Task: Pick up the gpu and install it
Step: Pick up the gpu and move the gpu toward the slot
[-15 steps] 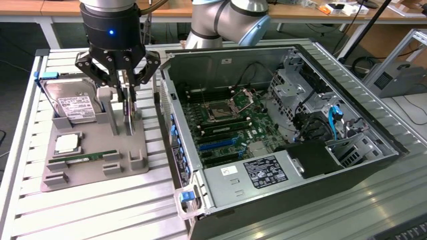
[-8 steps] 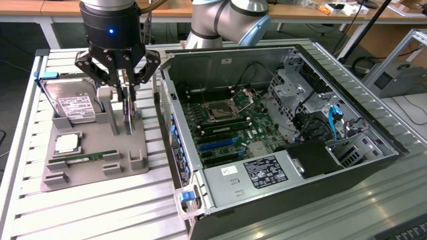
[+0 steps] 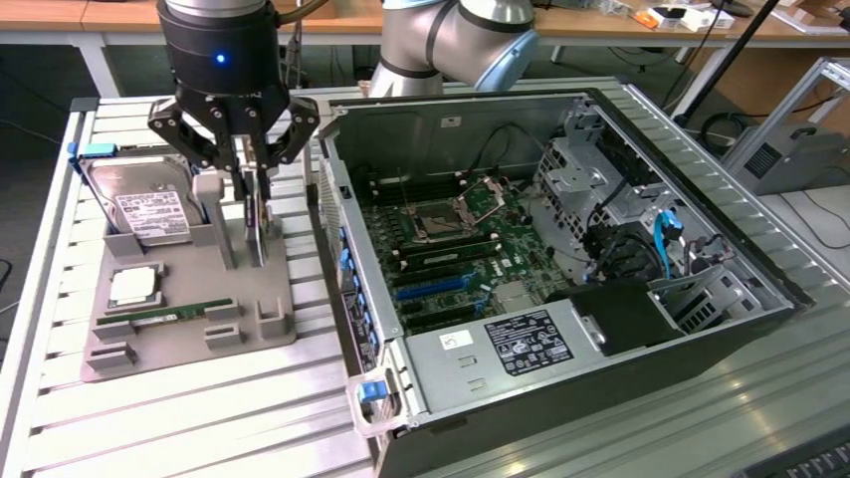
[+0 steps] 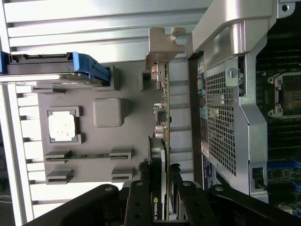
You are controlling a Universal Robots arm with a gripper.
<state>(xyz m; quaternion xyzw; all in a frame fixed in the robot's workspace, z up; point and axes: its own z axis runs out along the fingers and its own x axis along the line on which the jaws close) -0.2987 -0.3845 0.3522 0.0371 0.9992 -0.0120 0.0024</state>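
Little is done yet: your gripper (image 3: 249,184) is clamped on the gpu (image 3: 257,239), standing edgewise on the tray (image 3: 186,344) beneath it, with installation into the case (image 3: 724,214) alongside left.
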